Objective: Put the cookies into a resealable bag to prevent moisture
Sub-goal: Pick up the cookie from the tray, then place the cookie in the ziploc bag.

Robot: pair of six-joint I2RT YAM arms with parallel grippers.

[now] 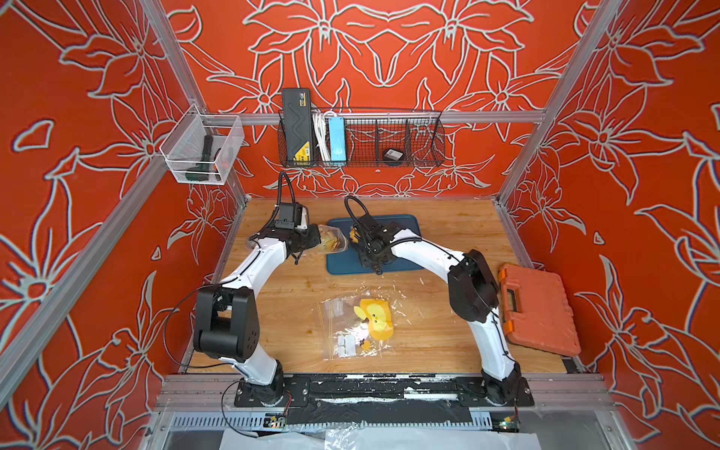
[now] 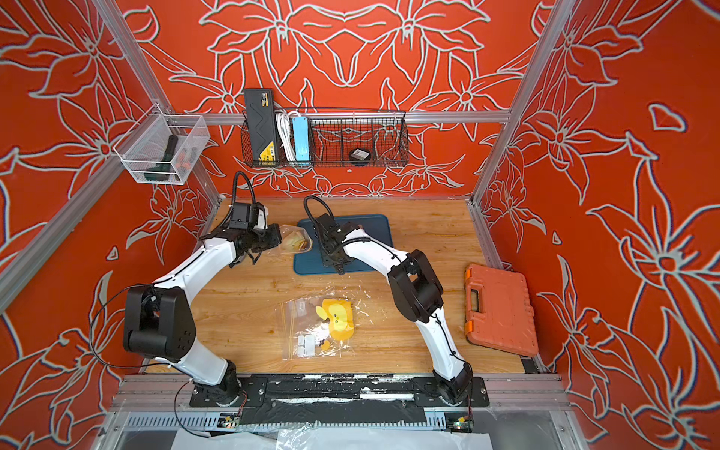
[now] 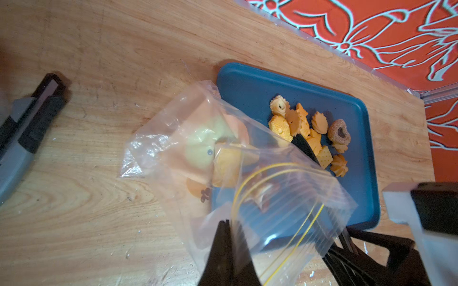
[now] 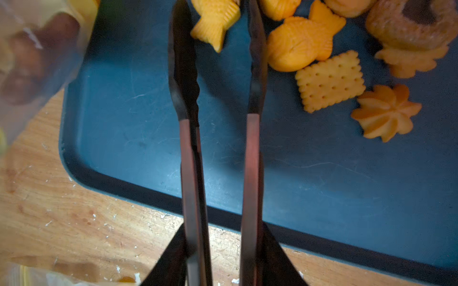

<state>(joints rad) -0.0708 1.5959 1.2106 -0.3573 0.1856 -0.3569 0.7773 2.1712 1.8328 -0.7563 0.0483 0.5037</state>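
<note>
Where the wooden worktop [image 1: 296, 288] nears the back wall sits a blue tray [image 3: 247, 81]. Over the tray's left edge hangs a clear resealable bag [image 3: 188, 138], its mouth rim pinched in the left gripper [image 3: 224, 224], whose fingers are pressed together. Above the tray, the right gripper [image 4: 224, 237] clamps black tongs [image 4: 250, 161], their tips apart. Most cookies [image 3: 309, 126] cluster on the tray beside the bag. One fish cookie [image 4: 214, 23] lies between the tips, and a few show inside the bag.

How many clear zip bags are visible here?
2. The held bag is pinched by the left gripper at the edge of the blue tray; the flat bag lies on the table, nearer the arm bases. More could be stacked under it.
</note>
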